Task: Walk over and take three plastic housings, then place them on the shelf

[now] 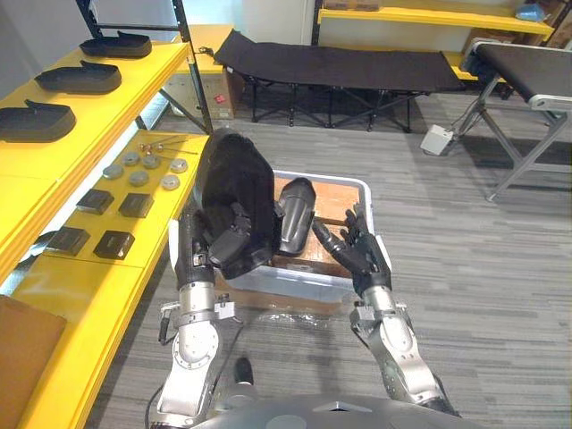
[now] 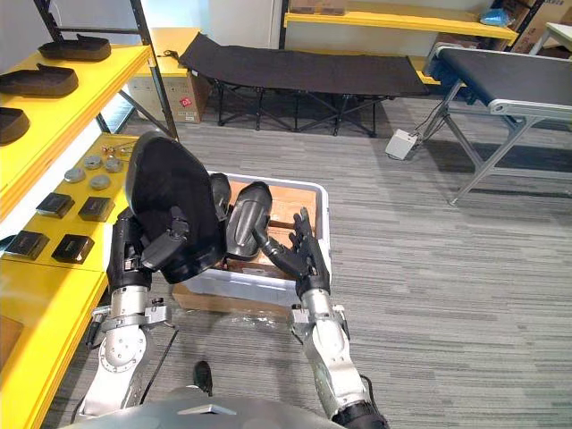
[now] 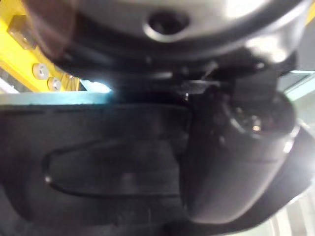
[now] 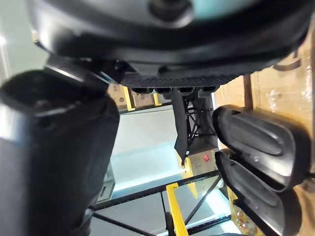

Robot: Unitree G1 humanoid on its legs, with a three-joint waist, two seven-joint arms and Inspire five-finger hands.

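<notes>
My left hand [image 1: 195, 253] is shut on a large black plastic housing [image 1: 234, 189], with the thumb [image 3: 236, 162] pressed across its face [image 3: 113, 167]. It holds the housing tilted upright over the near left part of a white bin [image 1: 361, 189]. A second black housing [image 1: 296, 214] leans inside the bin, and the right wrist view shows it [image 4: 261, 142] beside another one [image 4: 256, 201]. Just right of it, my right hand [image 1: 359, 249] hovers open with fingers spread. Three more housings [image 1: 79, 78] lie on the top board of the yellow shelf [image 1: 143, 76] at my left.
The shelf's lower board [image 1: 89, 295] carries small black blocks [image 1: 116, 243] and metal discs [image 1: 138, 177]. The bin rests on a cardboard box on grey carpet. A black folding cot [image 1: 340, 67] stands behind it, with a conveyor [image 1: 527, 71] at far right and a white box [image 1: 437, 139] on the floor.
</notes>
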